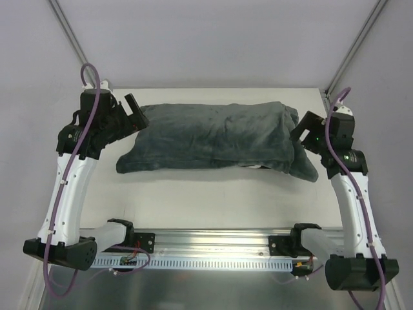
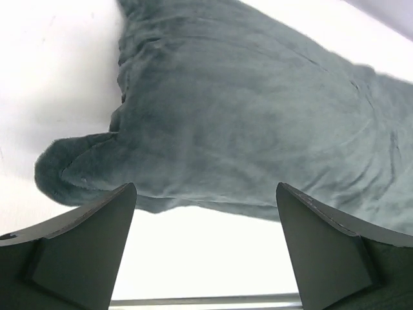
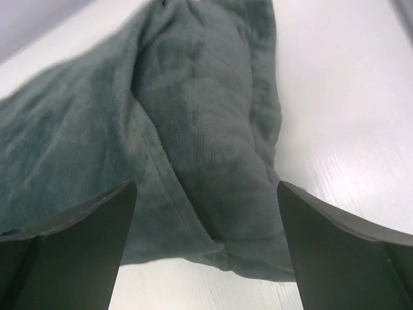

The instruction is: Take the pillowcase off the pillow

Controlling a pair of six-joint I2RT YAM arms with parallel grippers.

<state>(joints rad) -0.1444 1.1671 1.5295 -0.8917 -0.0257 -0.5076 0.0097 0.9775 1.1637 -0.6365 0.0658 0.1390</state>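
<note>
A dark grey-green plush pillowcase (image 1: 213,135) lies lengthwise across the white table (image 1: 213,194) and bulges with the pillow inside it. The white pillow itself is hidden by the case. My left gripper (image 1: 137,111) is open and empty at the case's left end. In the left wrist view (image 2: 205,187) its jaws stand wide apart just short of the case's (image 2: 245,116) near edge. My right gripper (image 1: 303,129) is open and empty at the right end. In the right wrist view (image 3: 206,184) its jaws straddle a folded seam of the case (image 3: 193,116) without touching it.
A slotted metal rail (image 1: 213,248) carrying both arm bases runs along the near table edge and also shows in the left wrist view (image 2: 206,300). Slanted frame posts (image 1: 77,39) stand at the back corners. Bare white table lies between the case and the rail.
</note>
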